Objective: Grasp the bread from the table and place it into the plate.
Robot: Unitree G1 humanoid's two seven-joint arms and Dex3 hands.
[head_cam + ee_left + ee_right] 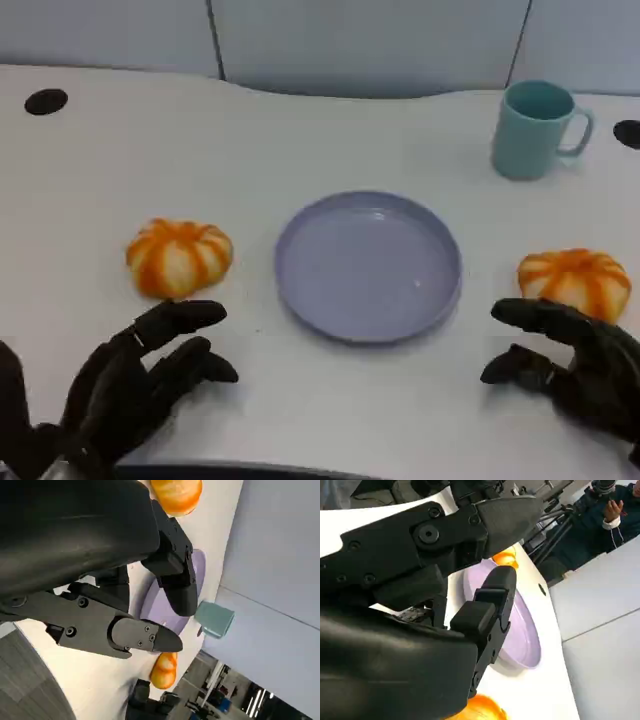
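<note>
Head view. A white table (pixel 330 420) carries a lavender plate (pixel 368 265) at centre, with bare surface on every side of it. Two orange-striped bread rolls lie on the table, one to each side of the plate and apart from its rim: the left bread roll (pixel 179 257) and the right bread roll (pixel 574 281). One teal mug (pixel 536 129) stands upright far behind the plate on the right. Two dark round holes mark the far table edge, the left hole (pixel 46 101) and the right hole (pixel 628 133). The left hand (pixel 135 380) hangs just short of the left roll, fingers spread and holding nothing. The right hand (pixel 575 358) sits just before the right roll, fingers apart and empty.

Left wrist view. The left hand's fingers (pixel 172 570) point toward the plate (pixel 200 570), short of it; one roll (pixel 176 494) lies beyond them, the other (pixel 163 670) past the plate, beside the mug (pixel 215 620).

Right wrist view. The right hand's fingers (pixel 490 605) are to the right of the plate (pixel 522 640), clear of it, grasping nothing. One roll (pixel 482 711) lies near the hand, the other (pixel 504 558) beyond the plate. A person (pixel 605 515) stands past the table.
</note>
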